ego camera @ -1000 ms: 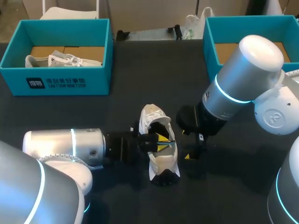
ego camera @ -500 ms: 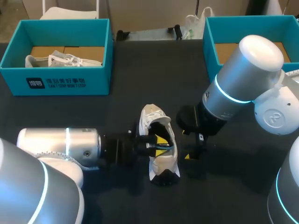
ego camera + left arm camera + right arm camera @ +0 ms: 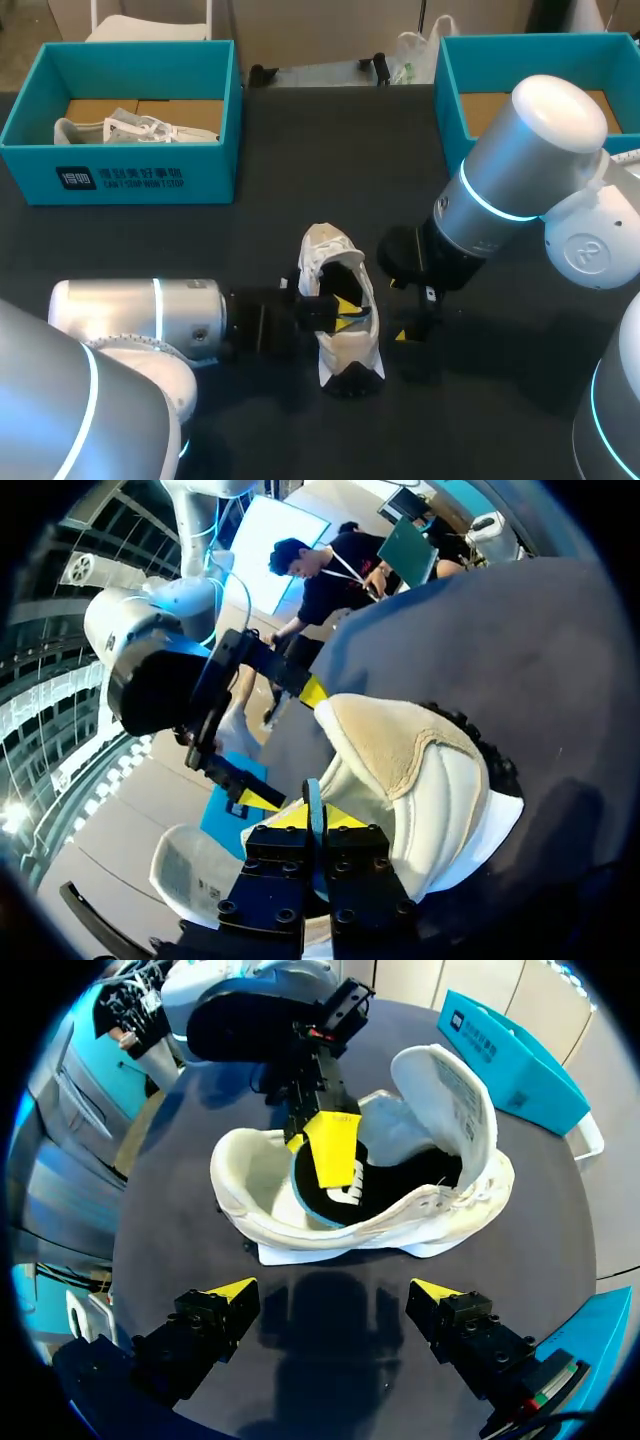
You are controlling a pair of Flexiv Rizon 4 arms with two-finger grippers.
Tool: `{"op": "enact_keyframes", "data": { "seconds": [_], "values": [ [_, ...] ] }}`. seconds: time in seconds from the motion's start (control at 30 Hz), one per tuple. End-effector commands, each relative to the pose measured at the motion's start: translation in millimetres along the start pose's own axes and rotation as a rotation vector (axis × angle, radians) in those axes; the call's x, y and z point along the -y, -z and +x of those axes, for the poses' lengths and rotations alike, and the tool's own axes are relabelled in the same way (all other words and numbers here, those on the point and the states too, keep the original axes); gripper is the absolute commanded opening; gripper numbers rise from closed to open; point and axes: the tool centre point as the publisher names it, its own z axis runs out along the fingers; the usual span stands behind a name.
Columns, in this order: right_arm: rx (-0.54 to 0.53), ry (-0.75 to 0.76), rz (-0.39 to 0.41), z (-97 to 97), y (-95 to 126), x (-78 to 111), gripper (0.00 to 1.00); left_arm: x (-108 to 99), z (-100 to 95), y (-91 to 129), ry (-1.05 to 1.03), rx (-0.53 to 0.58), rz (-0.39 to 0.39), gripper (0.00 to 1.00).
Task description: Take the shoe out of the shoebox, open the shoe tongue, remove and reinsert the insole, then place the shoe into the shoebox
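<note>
A white shoe (image 3: 350,350) stands on its sole in the middle of the dark table (image 3: 300,150), lengthwise from near to far. Its tongue (image 3: 450,1080) is at the far end, lifted up and back so the opening is wide.

My left arm comes in low from the left. The left gripper (image 3: 340,308) reaches sideways over the shoe's left wall and into the opening. In the left wrist view its two fingers stand close together, with the thin light-blue edge of the insole (image 3: 313,800) pinched between them. The insole is black on top and lies inside the shoe, its edge raised at the gripper.

My right arm comes in from the right. The right gripper (image 3: 333,1290) hangs just beside the shoe's right side, apart from it. Its yellow-tipped fingers are spread wide and hold nothing, and they point down at the table beside the shoe. The table shows between them.

The left shoebox (image 3: 120,180), teal, sits at the far left of the table with another pale shoe (image 3: 135,128) lying inside it. The right shoebox (image 3: 450,100), also teal, sits at the far right, partly hidden by my right arm. Both boxes are well apart from the shoe in the middle.
</note>
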Motion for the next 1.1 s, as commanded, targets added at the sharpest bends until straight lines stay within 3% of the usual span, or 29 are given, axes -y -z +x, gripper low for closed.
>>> {"op": "enact_keyframes", "data": {
  "seconds": [0.03,0.17,0.2,0.23,0.3,0.83,1.1],
  "values": [
    [0.003,0.000,0.000,1.2,-0.7,0.2,1.00,-5.6,2.2,-6.7,0.017,-0.020,-0.021,0.00],
    [0.003,0.000,0.000,1.2,-0.7,0.2,1.00,-0.4,-1.6,0.9,0.029,-0.013,-0.013,0.00],
    [0.003,0.000,0.000,1.2,-0.7,0.2,1.00,1.3,-2.6,2.9,0.032,-0.005,-0.008,0.05],
    [0.003,0.000,0.000,1.2,-0.7,0.2,1.00,2.6,-3.6,4.8,0.034,0.000,-0.004,0.25],
    [0.003,0.000,0.000,1.2,-0.7,0.2,1.00,5.3,-5.3,8.2,0.040,0.008,0.003,0.35],
    [0.003,0.000,0.000,1.2,-0.7,0.2,1.00,29.7,-19.7,16.3,0.066,-0.016,0.062,0.31],
    [0.003,0.000,0.000,1.2,-0.7,0.2,1.00,35.5,-23.4,20.7,0.082,-0.069,0.096,0.37]
  ]
}}
